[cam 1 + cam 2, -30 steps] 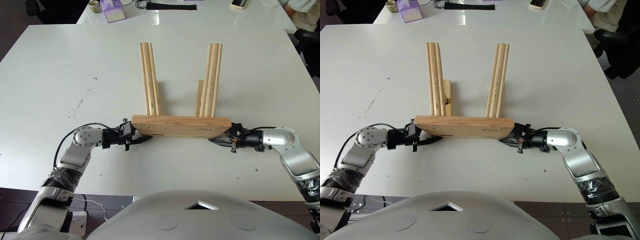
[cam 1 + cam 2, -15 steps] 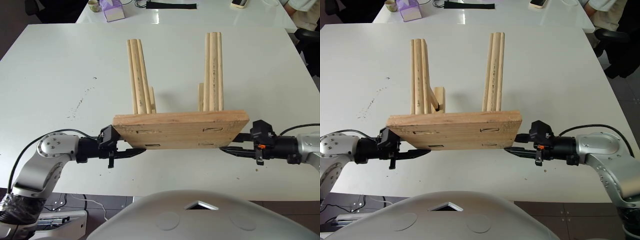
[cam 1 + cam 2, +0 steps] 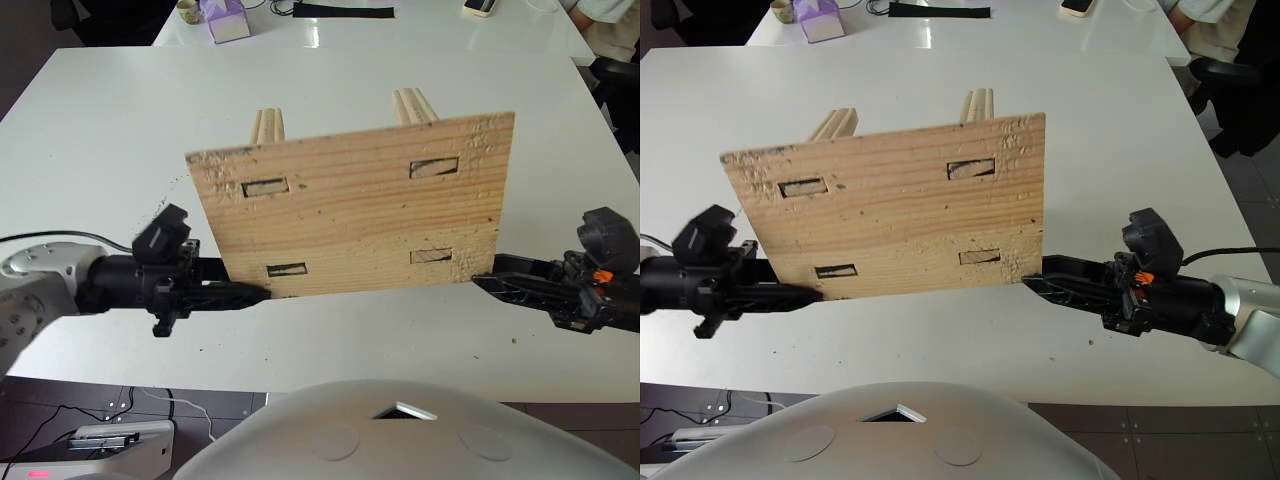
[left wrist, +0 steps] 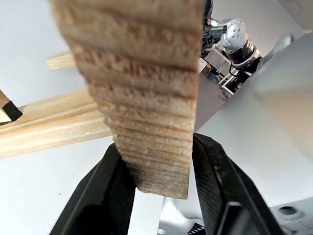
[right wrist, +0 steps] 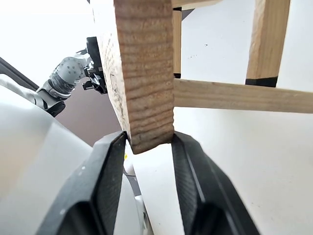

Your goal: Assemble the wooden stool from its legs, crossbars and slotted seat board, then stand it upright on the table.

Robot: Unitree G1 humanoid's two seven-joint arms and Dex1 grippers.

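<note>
While we face the slotted seat board (image 3: 350,205) over the table (image 3: 110,110), our left gripper (image 3: 252,294) clenches its 8 o'clock corner and our right gripper (image 3: 484,285) its 4 o'clock corner; legs (image 3: 268,124) peek beyond at 12 o'clock.

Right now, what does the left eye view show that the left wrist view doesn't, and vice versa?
Left eye view alone: the seat board's broad face with its four slots, tipped up toward the camera, and leg tops poking above its top edge. Left wrist view alone: the board's end grain seen edge-on, and a black-tipped wooden bar behind it. Both: the left jaws clamped on the board's lower corner.
</note>
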